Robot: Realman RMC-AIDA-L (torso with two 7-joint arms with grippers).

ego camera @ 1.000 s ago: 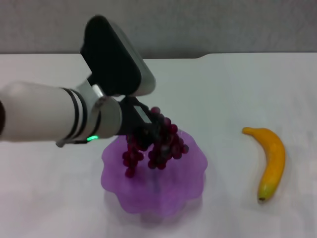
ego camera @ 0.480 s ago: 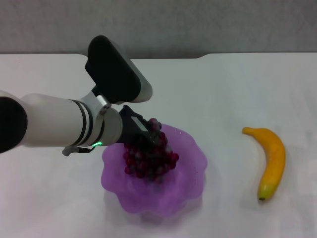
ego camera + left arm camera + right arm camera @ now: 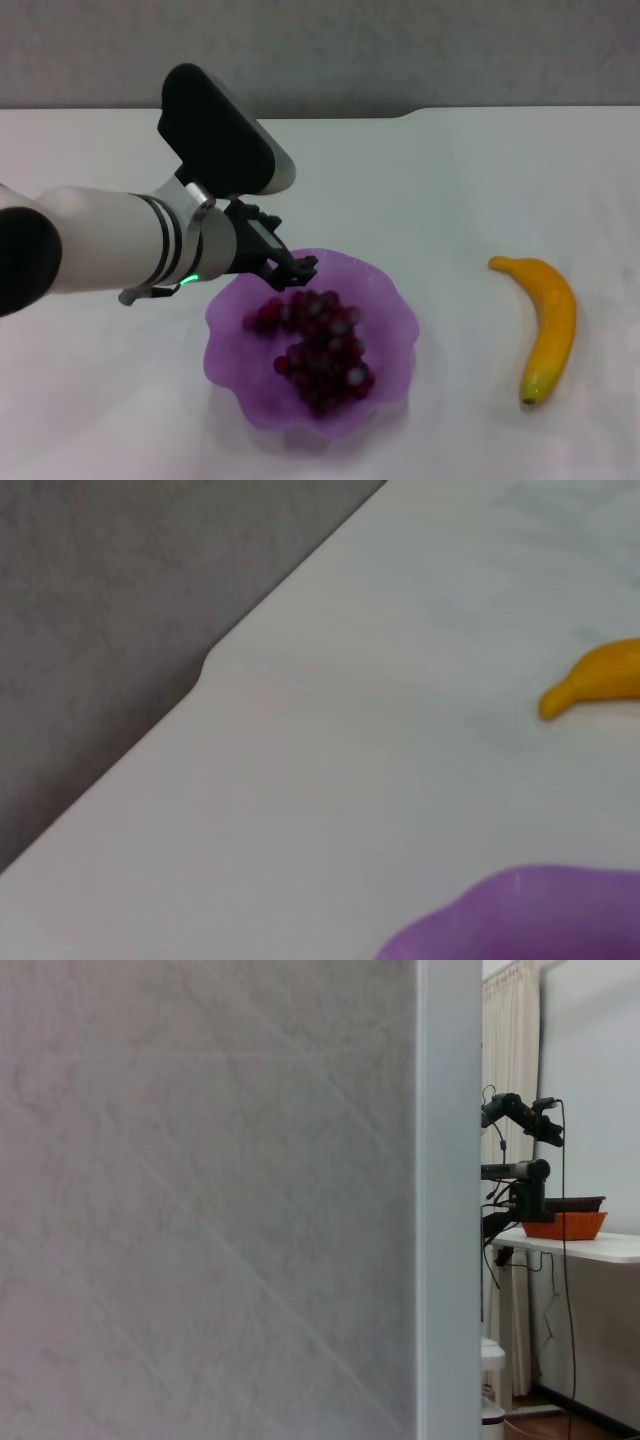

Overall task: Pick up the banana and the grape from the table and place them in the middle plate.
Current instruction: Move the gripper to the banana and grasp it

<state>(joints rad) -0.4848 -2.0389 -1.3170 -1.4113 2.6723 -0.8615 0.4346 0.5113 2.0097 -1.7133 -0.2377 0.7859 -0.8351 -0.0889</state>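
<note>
You have the grape (image 3: 318, 350) lying inside the middle plate (image 3: 388, 300), so the first half of the job looks done. Your left gripper (image 3: 292, 272) hangs well above the plate's far-left rim, its jaws apart and holding nothing, clear of the bunch. The banana (image 3: 548, 325) lies on the table (image 3: 450, 180) well to the right of the plate, untouched, its yellow stem end toward the far side and its greenish tip toward you.

Your right gripper does not show in the head view; its wrist camera looks at a wall and a distant room, so it seems parked off the table.

The next move calls for a grasp on the banana. Judge which arm reaches it: it lies on the right side, so the right arm is likely the better choice. Take it across the middle of its curve, lift, and lower it into the plate beside the bunch.
</note>
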